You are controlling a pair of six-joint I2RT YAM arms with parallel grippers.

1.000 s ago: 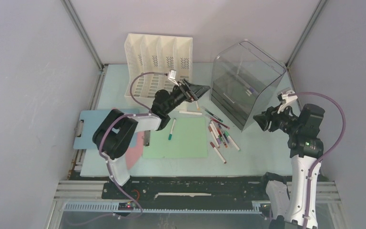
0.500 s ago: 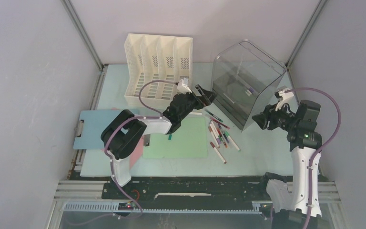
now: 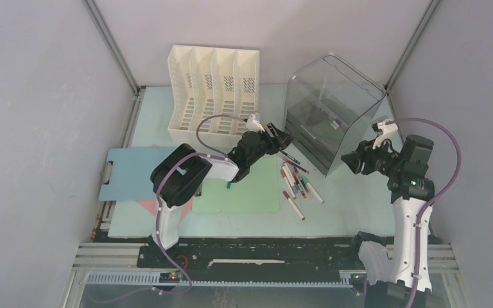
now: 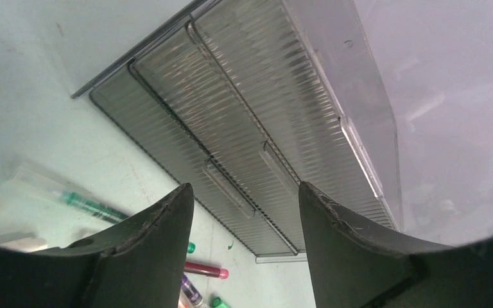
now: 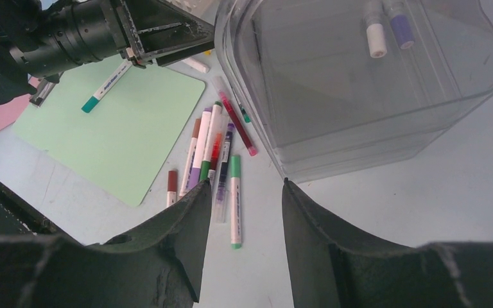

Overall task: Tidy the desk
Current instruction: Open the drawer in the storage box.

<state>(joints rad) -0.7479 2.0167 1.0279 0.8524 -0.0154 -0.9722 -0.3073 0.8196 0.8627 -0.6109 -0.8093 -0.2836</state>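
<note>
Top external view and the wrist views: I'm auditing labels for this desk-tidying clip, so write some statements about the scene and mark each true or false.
1. The loose markers lie on the desk between the green board and the clear bin. True.
2. The clear bin is empty. False: two capped markers lie inside it.
3. The left gripper grips a marker. False: the left gripper is open, with nothing between its jaws.
4. A teal-ended marker lies on the green board. True.
5. The white file rack stands at the desk's near edge. False: the white file rack stands at the far edge.
</note>
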